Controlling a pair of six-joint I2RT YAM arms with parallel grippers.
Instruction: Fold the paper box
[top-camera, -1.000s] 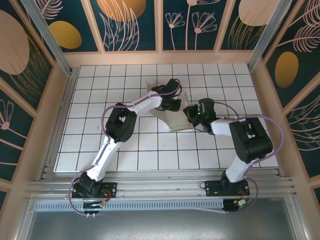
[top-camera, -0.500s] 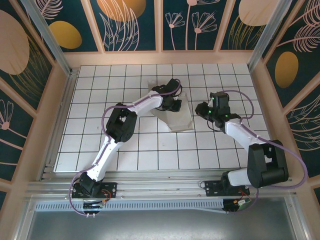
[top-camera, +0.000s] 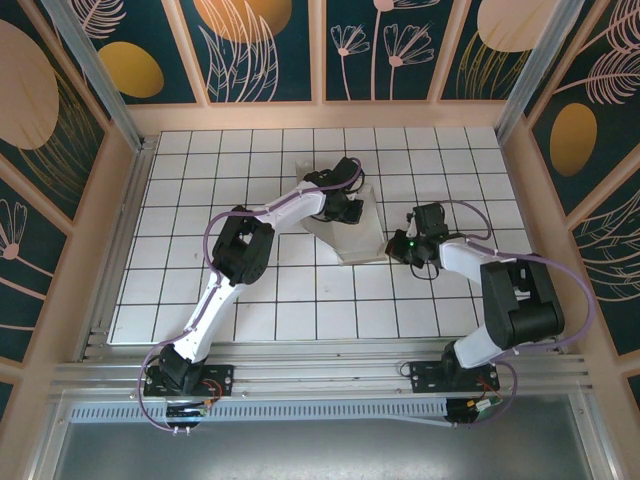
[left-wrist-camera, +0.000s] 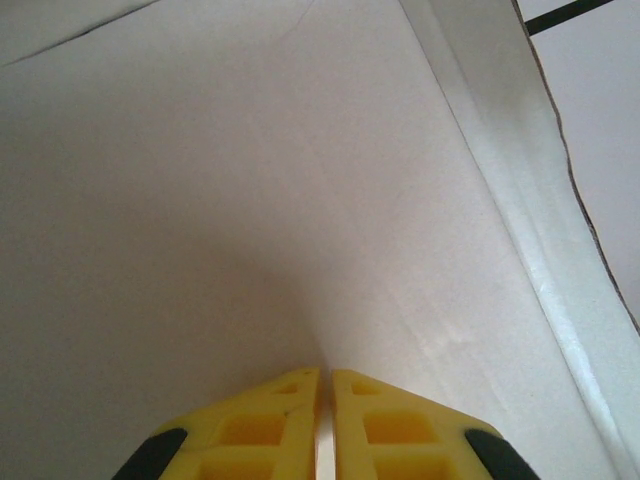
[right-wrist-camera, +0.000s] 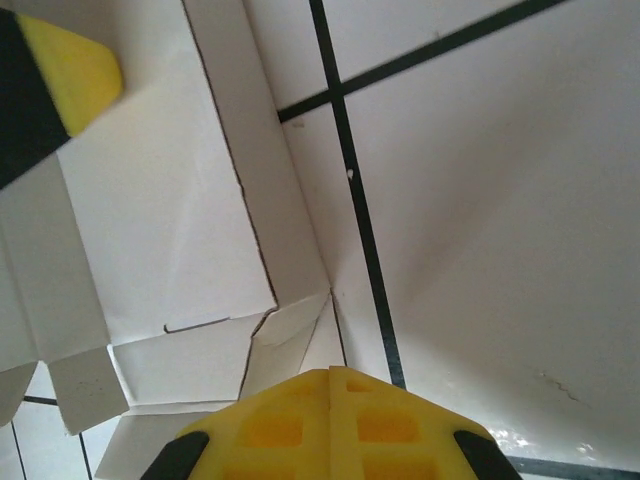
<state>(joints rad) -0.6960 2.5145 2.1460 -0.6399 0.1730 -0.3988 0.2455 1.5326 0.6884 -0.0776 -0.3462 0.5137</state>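
The white paper box (top-camera: 355, 240) lies partly folded in the middle of the grid table. My left gripper (top-camera: 350, 205) rests on its far side. In the left wrist view the yellow fingers (left-wrist-camera: 285, 400) stand almost together, with a white panel of the box (left-wrist-camera: 250, 200) lying flat beneath them. My right gripper (top-camera: 395, 246) is at the box's right near corner. It is shut, most likely on a small corner flap (right-wrist-camera: 290, 340) of the box (right-wrist-camera: 160, 220).
The white table with black grid lines (top-camera: 250, 290) has free tiles to the left, right and front of the box. Pale wooden walls (top-camera: 320, 115) fence it in. A grid line (right-wrist-camera: 360, 220) runs beside the box's edge. One left finger (right-wrist-camera: 65, 65) shows top left.
My right gripper swung out to the right away from the box, then came back to its right near corner and closed. The left arm and the box have stayed put.
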